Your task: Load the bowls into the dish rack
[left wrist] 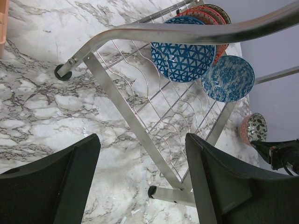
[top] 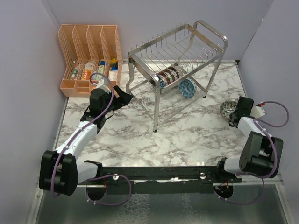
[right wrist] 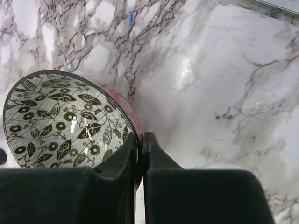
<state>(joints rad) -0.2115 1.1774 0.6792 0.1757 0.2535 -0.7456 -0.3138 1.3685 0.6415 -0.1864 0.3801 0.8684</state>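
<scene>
Standing on the marble table (top: 140, 135), the dish rack (top: 175, 49) carries a row of bowls (top: 170, 77) on edge in its lower tier. A leaf-patterned bowl (right wrist: 65, 119) sits well right of it, its rim pinched by the right gripper (right wrist: 141, 145). The left gripper (left wrist: 142, 158) gapes wide, empty.

Your left arm (top: 81, 133) stretches forward, the left gripper (left wrist: 142, 140) spread wide apart. Your right arm (top: 254, 133) folds back at the elbow, the right gripper (right wrist: 141, 140) pinched tight on the rim of a bowl (right wrist: 60, 121).
</scene>
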